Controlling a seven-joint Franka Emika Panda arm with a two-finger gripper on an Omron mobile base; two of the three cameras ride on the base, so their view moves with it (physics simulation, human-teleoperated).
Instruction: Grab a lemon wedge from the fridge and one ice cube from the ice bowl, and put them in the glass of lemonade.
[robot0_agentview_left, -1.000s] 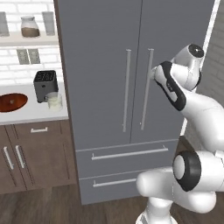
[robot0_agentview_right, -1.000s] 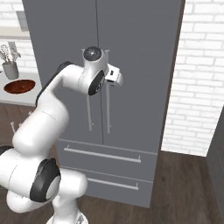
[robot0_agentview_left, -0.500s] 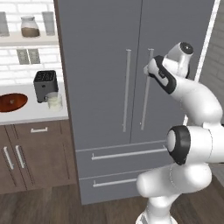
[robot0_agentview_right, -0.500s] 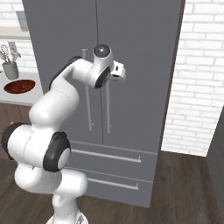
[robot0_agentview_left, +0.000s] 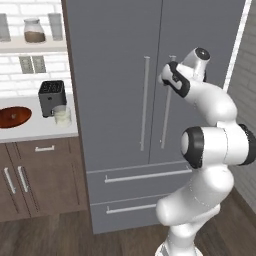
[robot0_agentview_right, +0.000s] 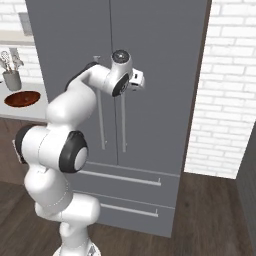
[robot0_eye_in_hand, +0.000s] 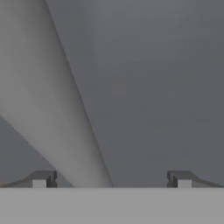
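The fridge (robot0_agentview_left: 115, 75) stands shut, both grey doors closed, so the lemon wedge is hidden. My gripper (robot0_agentview_left: 168, 75) is up against the top of the right door's silver bar handle (robot0_agentview_left: 165, 120). In the hand view the gripper (robot0_eye_in_hand: 111, 179) is open, and the handle (robot0_eye_in_hand: 48, 96) runs slantwise between the fingertips (robot0_eye_in_hand: 41, 179), nearer the left one. The door (robot0_eye_in_hand: 166, 87) lies right behind it. On the counter to the left sit the reddish-brown ice bowl (robot0_agentview_left: 12, 116) and the glass of lemonade (robot0_agentview_left: 62, 115). No ice cube can be made out in the bowl.
A black toaster (robot0_agentview_left: 52, 96) stands behind the glass. A shelf above the counter holds jars (robot0_agentview_left: 34, 30). A grey utensil cup (robot0_agentview_right: 11, 77) stands behind the bowl (robot0_agentview_right: 22, 98). White brick wall (robot0_agentview_right: 225, 100) flanks the fridge on the right. Two drawers (robot0_agentview_left: 140, 176) sit below the doors.
The arm has stretched forward and the hand has moved in toward the top of the right door's handle. The jaws stayed open. Fridge and counter items are unmoved.
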